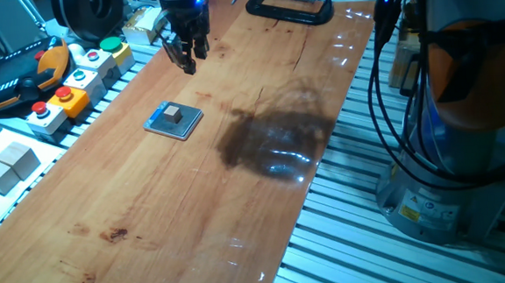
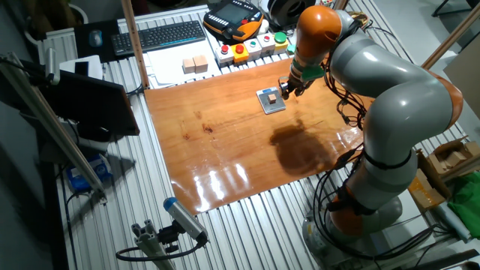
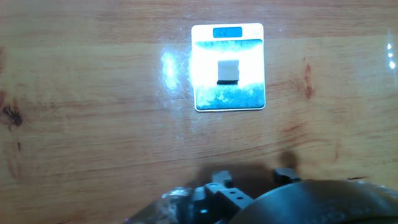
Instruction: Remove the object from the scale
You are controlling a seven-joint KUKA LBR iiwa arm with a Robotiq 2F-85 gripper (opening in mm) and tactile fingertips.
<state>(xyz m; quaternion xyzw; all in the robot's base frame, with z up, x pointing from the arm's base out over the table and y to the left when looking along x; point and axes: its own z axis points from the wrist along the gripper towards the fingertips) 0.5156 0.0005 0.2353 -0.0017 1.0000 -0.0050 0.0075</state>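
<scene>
The scale (image 1: pixel 159 123) is a thin square plate with a dark top and pale rim, lying on the wooden board. The object (image 1: pixel 173 113), a tiny grey-beige cube, sits at the plate's middle. Both show in the other fixed view, scale (image 2: pixel 274 106) and cube (image 2: pixel 270 96), and in the hand view, scale (image 3: pixel 228 96) and cube (image 3: pixel 228 71). My gripper (image 1: pixel 190 62) hangs above the board, beyond the scale and apart from it, open and empty. It also shows in the other fixed view (image 2: pixel 286 91) and at the bottom edge of the hand view (image 3: pixel 252 180).
Button boxes (image 1: pixel 78 82) line the board's left edge, with two pale grey blocks (image 1: pixel 10 165) and a teach pendant (image 1: pixel 20 77) beside them. A black clamp (image 1: pixel 288 8) grips the far end. A keyboard (image 2: pixel 161 35) lies off the board.
</scene>
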